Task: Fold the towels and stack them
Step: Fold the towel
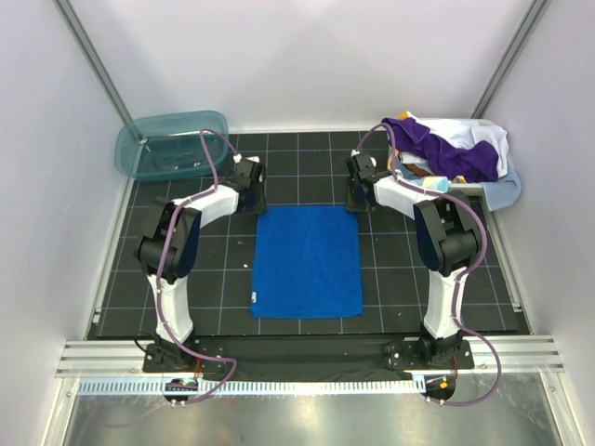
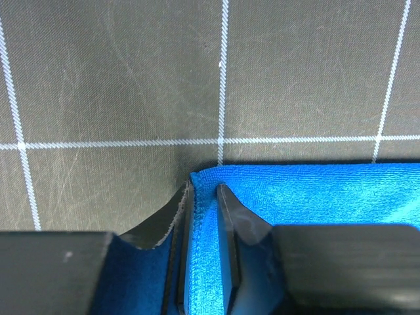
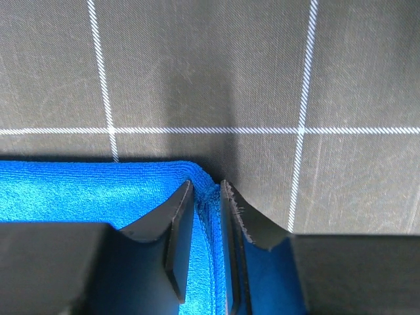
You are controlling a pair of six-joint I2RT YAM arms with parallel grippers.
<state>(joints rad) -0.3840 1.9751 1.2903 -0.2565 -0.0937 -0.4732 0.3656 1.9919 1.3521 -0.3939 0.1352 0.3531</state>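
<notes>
A royal blue towel lies flat on the black gridded mat in the middle. My left gripper is at its far left corner, and its fingers are closing on that corner's edge. My right gripper is at the far right corner, closing on that corner's edge. A heap of other towels, deep purple, white and light blue, lies in a white basket at the far right.
A teal translucent tub stands at the far left corner of the mat. The white basket sits by the right wall. White walls enclose the mat on three sides.
</notes>
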